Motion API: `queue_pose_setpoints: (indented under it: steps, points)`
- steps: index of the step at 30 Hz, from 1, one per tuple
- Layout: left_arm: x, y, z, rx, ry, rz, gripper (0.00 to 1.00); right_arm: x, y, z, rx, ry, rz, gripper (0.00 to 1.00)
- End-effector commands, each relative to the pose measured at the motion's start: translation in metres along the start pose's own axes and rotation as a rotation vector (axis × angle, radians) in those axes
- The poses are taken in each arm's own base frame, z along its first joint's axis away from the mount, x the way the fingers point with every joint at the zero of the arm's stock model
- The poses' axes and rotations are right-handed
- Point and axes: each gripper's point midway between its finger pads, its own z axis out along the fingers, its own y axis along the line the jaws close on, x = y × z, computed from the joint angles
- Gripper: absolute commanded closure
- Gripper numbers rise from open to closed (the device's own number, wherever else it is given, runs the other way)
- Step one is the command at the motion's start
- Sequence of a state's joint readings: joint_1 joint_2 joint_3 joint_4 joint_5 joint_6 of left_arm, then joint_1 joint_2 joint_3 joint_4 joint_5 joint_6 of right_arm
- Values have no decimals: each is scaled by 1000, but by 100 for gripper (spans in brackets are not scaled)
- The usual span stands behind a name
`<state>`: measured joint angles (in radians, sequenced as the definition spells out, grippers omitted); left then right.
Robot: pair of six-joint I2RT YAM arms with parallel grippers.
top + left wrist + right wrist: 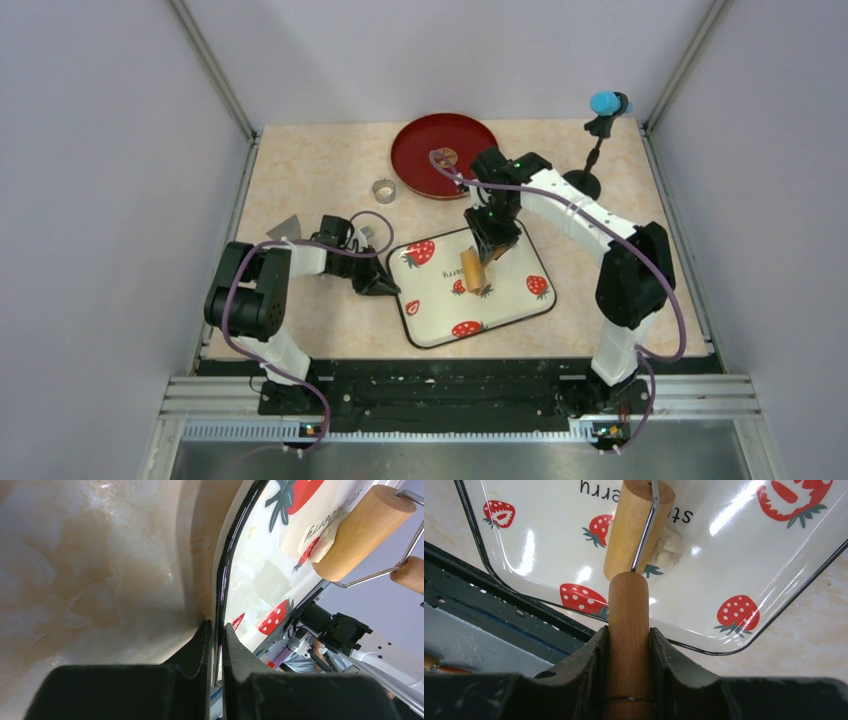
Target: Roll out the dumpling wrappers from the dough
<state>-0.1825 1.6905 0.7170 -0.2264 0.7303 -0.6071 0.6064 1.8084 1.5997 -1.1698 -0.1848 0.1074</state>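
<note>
The step in hand looks like flattening the dough, a small pale lump that lies near the middle of the tray, pressed under the barrel of the wooden roller and peeking out on one side of it. The right gripper is clamped on the roller's wooden handle, its fingers tight against both sides. The left gripper is nipped shut on the tray's black rim at the left edge, seemingly to steady it. The lump is thick and uneven, so the rolling seems barely begun. The next move probably calls for downward pressure and an even push of the barrel across the lump, with the tray held firm so it does not slide. Dark writing on the tray is partly hidden by the roller; the letters at either side suggest "strawberry"
</note>
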Motion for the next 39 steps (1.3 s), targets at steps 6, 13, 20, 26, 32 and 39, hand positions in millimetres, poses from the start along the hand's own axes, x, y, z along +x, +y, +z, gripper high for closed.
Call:
queue_pose_setpoints:
  steps: [6, 13, 20, 26, 32, 39]
  points:
    - [-1, 35, 9, -135, -30, -5, 100, -17, 8, -29, -42, -50, -6, 100]
    - [-1, 35, 8, -134, -30, -4, 100, -16, 7, -29, -41, -45, -14, 100]
    - [-1, 35, 8, -134, -31, -3, 100, -13, 7, -13, -56, -17, -8, 100]
    - [-1, 35, 8, -134, -31, -4, 100, -9, 7, 3, -73, 9, -2, 100]
    - [-1, 34, 8, -134, -33, -2, 100, -1, 1, 16, -58, 36, 3, 100]
    - [-1, 34, 8, -133, -33, -3, 100, 2, 11, 22, -91, 43, -1, 100]
